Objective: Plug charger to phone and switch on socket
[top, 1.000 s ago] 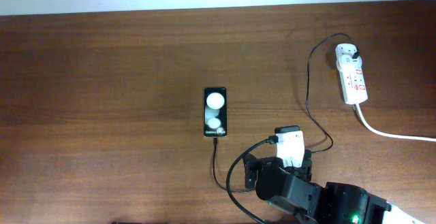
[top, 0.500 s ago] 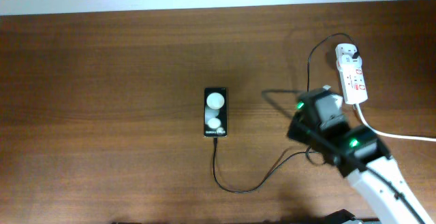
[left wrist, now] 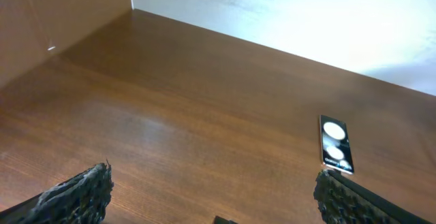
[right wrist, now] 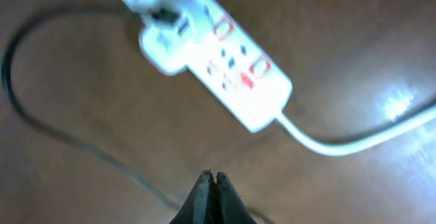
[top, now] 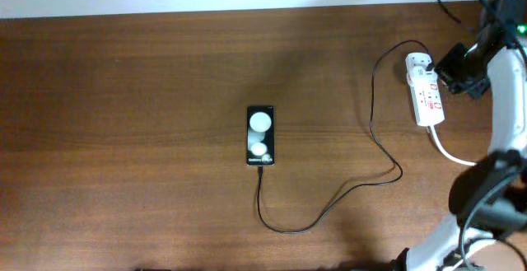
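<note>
At 12 o'clock from right gripper (right wrist: pixel 210 183), jaws pressed together, socket (right wrist: pixel 208 54) runs 10-to-4 o'clock; right arm nearer, left gripper (left wrist: pixel 212 183) spread.

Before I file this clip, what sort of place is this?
Probably an indoor robot test bench: a wooden table against a plain white wall, holding a phone, its charger and a socket strip.

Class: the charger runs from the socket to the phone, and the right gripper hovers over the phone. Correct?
No. The right gripper hovers by the socket, not the phone, as the right wrist view shows. The rest holds.
</note>
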`<state>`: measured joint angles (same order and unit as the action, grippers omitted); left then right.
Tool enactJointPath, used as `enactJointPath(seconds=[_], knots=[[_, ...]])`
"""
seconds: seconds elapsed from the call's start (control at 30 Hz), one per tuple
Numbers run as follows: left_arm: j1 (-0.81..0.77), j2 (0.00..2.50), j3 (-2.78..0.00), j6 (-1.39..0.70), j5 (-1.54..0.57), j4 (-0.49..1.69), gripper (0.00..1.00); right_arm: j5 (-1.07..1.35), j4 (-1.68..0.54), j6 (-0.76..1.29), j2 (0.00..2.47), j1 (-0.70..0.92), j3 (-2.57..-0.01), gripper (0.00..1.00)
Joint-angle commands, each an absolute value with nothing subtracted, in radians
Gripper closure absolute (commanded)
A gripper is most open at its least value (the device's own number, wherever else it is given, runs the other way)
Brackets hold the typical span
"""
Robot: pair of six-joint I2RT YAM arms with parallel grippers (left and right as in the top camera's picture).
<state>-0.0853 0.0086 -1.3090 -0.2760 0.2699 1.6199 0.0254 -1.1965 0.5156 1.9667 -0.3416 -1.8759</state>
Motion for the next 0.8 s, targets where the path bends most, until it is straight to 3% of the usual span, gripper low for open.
enactJointPath(seconds=[0.0,0.3,0.77], knots=[[-0.080,0.007,-1.311,-0.279,0.281,1.618,0.01,0.041,-1.146,0.505,2.091,-0.376,-1.928,0.96],[-0.080,0.007,-1.311,-0.279,0.281,1.618,0.01,0.045,-0.967,0.517,2.224,-0.396,-1.928,0.96],[-0.079,0.007,-1.311,-0.279,0.281,1.619,0.01,0.060,-0.907,0.540,2.302,-0.391,-1.928,0.96]])
